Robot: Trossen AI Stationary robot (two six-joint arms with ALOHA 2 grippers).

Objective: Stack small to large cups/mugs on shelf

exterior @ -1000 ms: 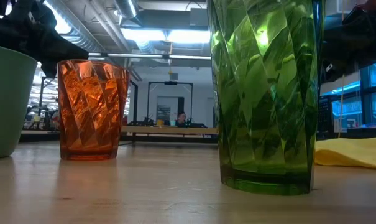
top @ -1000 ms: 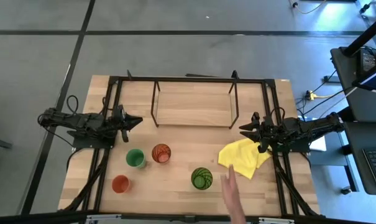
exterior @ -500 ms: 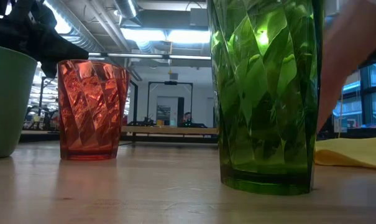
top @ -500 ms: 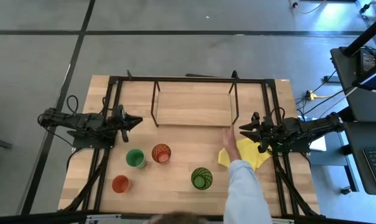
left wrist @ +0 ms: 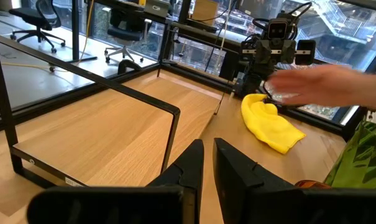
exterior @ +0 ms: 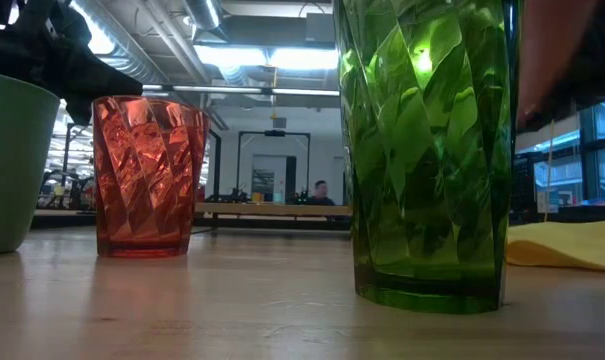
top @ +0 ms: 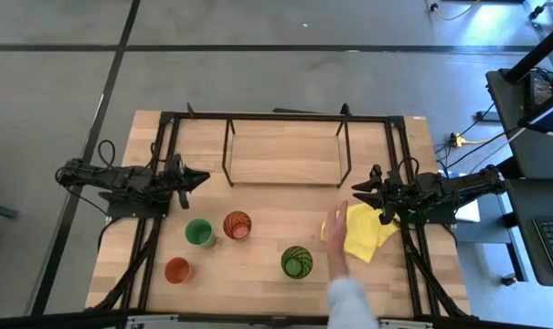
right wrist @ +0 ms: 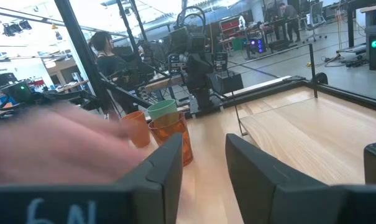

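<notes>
i see tall olive cup (top: 296, 262) nearest, 6 o'clock on table. orange-red cup (top: 176, 270) at 7. green cup (top: 199, 232), orange-brown cup (top: 237, 225) mid. plastic, light, slick; pinch rim. person's hand (top: 334, 239) in air by yellow cloth (top: 366, 231), 3. shelf (top: 283, 153) bare, 12. left gripper (top: 197, 177) nearly closed; right gripper (top: 360, 190) parted, empty.

Four cups (top: 237, 225) stand along my table's (top: 413, 283) front half, before the shelf (top: 283, 154) at the back edge.

A person's blurred hand (right wrist: 57, 140) hides the yellow cloth (top: 366, 230), perhaps part of it only.
</notes>
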